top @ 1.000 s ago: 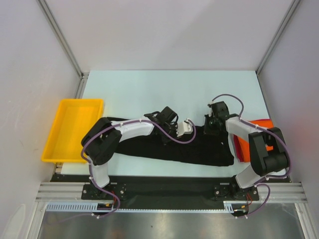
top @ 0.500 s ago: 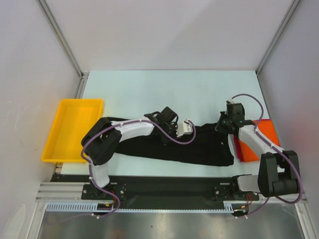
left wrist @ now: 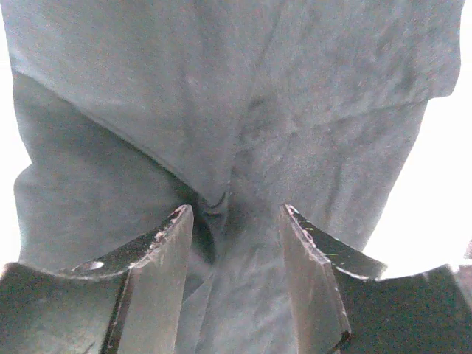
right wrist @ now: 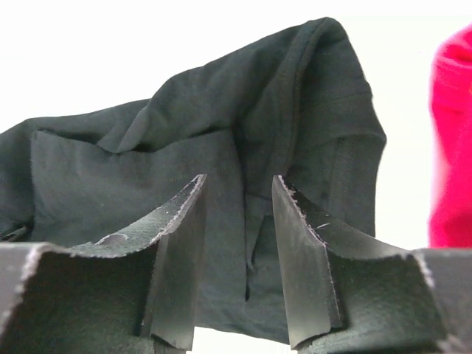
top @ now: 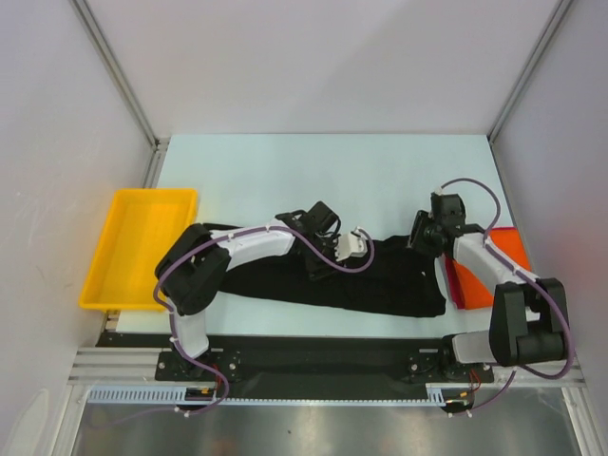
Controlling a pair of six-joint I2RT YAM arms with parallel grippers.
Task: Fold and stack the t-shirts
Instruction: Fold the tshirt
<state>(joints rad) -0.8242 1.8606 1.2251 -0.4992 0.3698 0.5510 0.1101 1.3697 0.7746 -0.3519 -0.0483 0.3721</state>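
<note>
As your right gripper (right wrist: 237, 184) is shifting to black t-shirt's (top: 380, 285) right end, it and left gripper (left wrist: 236, 214) are hanging spread; regrip coming.

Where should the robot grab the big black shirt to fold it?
Probably its right end: the black shirt humps up there along a thick hemmed edge, easy to pinch. The right gripper, open, could come straight down from above, one finger each side of that hump.
</note>
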